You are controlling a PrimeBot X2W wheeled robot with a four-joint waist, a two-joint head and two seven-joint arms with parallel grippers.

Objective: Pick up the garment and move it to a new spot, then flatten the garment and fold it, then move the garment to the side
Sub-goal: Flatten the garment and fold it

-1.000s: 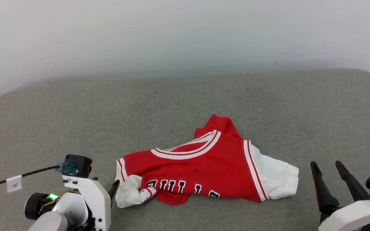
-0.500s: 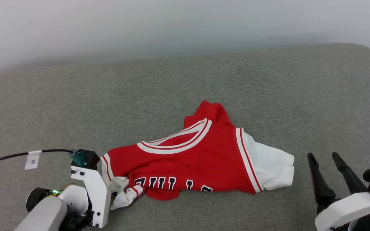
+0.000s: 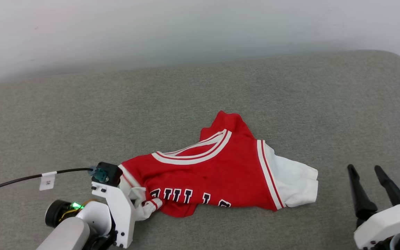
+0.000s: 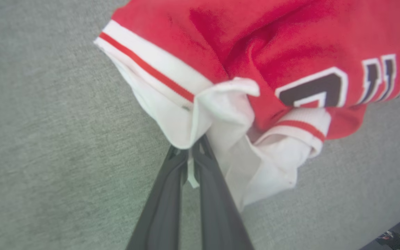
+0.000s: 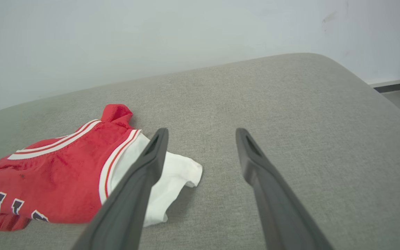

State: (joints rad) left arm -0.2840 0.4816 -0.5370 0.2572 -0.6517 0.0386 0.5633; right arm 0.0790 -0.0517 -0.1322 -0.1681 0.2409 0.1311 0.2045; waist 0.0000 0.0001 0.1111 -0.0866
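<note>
The garment [image 3: 221,173], a red T-shirt with white sleeves, lies crumpled on the grey cushioned surface [image 3: 82,121], with its dark letters along the near edge. In the left wrist view my left gripper [image 4: 191,151] is shut on a bunched fold of the garment's white sleeve [image 4: 200,114], next to the striped trim. In the head view the left wrist [image 3: 116,208] sits at the garment's left end. My right gripper [image 3: 364,168] stands open to the right of the other white sleeve [image 3: 297,184], apart from it. Nothing lies between its fingers [image 5: 151,163].
A black cable with a white tag [image 3: 47,180] runs left from the left wrist. A pale wall [image 3: 200,31] rises behind the cushion. The cushion's rounded right edge [image 5: 377,90] drops to the floor.
My left gripper went in to the garment's left sleeve and shut on it, bunching the cloth. The head camera has shifted. The right gripper stays open.
</note>
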